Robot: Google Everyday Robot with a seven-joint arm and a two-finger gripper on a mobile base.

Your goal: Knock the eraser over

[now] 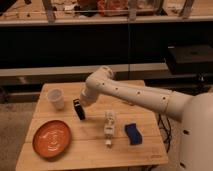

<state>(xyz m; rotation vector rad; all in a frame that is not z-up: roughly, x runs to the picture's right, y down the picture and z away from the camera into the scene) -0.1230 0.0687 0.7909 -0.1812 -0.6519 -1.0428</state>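
My gripper (79, 109) is the slim black block above the wooden table (90, 142), left of centre, leaning with its top tilted to the left. My gripper (83, 102) is at the end of the white arm, in the air and touching nothing. The pale cup (56, 99) stands to the left of the gripper.
An orange plate (51, 138) lies at the front left. A white bottle-like object (109, 128) lies or leans in the middle of the table. A blue wavy-edged block (133, 134) lies to its right. Dark shelving runs behind the table.
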